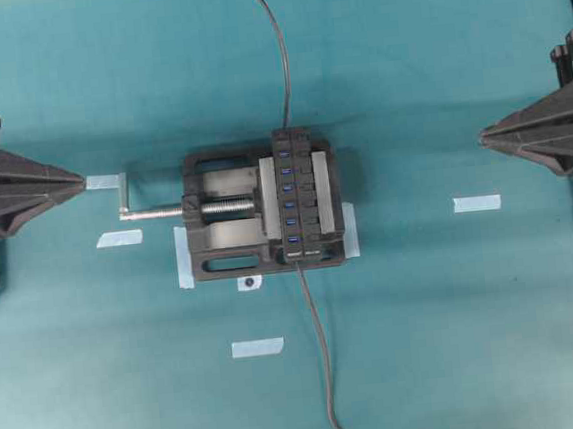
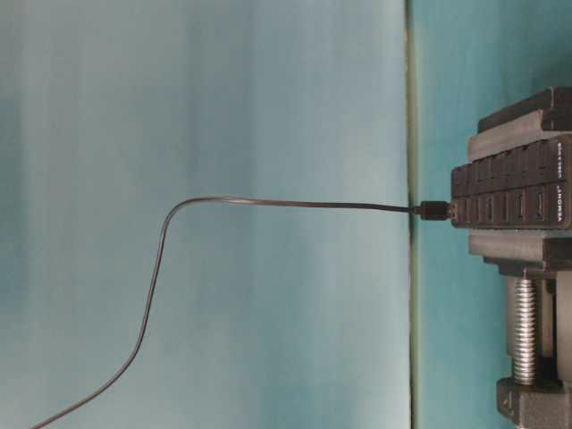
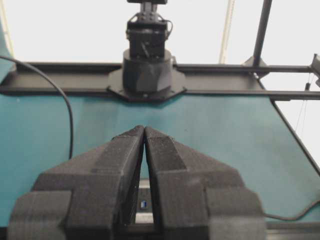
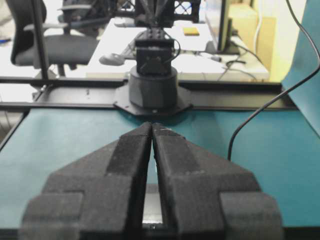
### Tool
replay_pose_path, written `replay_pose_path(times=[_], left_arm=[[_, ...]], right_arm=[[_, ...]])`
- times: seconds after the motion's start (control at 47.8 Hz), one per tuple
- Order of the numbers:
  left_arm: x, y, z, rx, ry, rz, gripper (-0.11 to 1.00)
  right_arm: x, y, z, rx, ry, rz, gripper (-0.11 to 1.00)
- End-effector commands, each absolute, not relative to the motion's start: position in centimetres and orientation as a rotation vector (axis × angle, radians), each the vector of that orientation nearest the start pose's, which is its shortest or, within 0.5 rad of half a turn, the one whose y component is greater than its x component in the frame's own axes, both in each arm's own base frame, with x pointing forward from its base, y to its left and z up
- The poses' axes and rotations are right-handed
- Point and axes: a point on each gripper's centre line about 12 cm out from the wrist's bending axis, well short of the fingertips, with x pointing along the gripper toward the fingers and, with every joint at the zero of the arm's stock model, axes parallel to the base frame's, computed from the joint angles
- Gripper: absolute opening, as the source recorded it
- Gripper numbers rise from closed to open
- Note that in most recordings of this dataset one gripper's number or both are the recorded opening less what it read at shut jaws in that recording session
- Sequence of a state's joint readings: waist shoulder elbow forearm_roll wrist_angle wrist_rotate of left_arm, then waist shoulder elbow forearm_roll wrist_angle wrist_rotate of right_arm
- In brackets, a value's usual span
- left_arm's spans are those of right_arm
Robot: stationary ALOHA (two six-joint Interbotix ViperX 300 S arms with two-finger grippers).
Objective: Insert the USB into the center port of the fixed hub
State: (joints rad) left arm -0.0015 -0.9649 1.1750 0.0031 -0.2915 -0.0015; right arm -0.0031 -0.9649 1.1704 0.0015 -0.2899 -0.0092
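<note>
Both grippers sit back at the table's sides with fingers pressed together, holding nothing: the left gripper (image 1: pixel 83 180) and the right gripper (image 1: pixel 482 136). Between them the fixed hub (image 1: pixel 298 195) stands clamped in a black vise (image 1: pixel 216 217). A cable is plugged into the hub's end, not the center port (image 1: pixel 288 187).

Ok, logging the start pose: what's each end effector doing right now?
Left end effector: closed, holding nothing.
Right end effector: closed, holding nothing.
</note>
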Motion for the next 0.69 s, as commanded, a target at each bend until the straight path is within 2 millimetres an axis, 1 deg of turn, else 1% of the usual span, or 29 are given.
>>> replay_pose_path(times=[0.0, 0.042, 0.084, 0.126, 0.188, 0.251, 0.314, 0.356, 0.398, 0.503, 0.67], left_arm=[[20.0, -0.4, 28.3, -0.01, -0.049, -0.019, 0.13], [20.1, -0.5, 28.3, -0.012, -0.043, -0.024, 0.11], [20.1, -0.5, 28.6, -0.016, -0.043, -0.025, 0.04], [20.2, -0.5, 28.9, -0.016, -0.04, -0.024, 0.0], [20.4, -0.5, 29.4, -0.014, -0.026, -0.024, 0.0], [20.7, -0.5, 29.5, -0.015, 0.014, -0.023, 0.0], [21.0, -0.5, 29.3, -0.016, 0.071, -0.023, 0.0], [21.1, -0.5, 29.4, -0.019, 0.091, -0.023, 0.0], [21.2, -0.5, 29.5, -0.019, 0.105, -0.021, 0.0], [21.7, -0.5, 29.7, -0.017, 0.121, -0.021, 0.0], [22.7, -0.5, 29.3, -0.018, 0.157, -0.02, 0.0]], right_arm=[[20.0, -0.2, 29.4, 0.019, -0.083, -0.012, 0.16], [19.7, -0.4, 29.1, 0.06, -0.085, -0.021, 0.15], [19.5, -0.6, 28.9, 0.115, -0.084, -0.033, 0.08], [19.4, -0.8, 28.9, 0.171, -0.089, -0.042, 0.04], [19.2, -1.0, 28.8, 0.227, -0.089, -0.052, 0.01], [19.1, -1.0, 28.4, 0.252, -0.069, -0.057, 0.01], [19.2, -1.1, 27.9, 0.253, -0.023, -0.065, 0.01], [19.3, -1.1, 27.2, 0.251, 0.04, -0.071, 0.01], [19.5, -1.2, 26.9, 0.25, 0.087, -0.078, 0.01], [19.9, -1.5, 26.5, 0.237, 0.196, -0.098, 0.01], [20.9, -2.2, 26.4, 0.165, 0.334, -0.129, 0.01]])
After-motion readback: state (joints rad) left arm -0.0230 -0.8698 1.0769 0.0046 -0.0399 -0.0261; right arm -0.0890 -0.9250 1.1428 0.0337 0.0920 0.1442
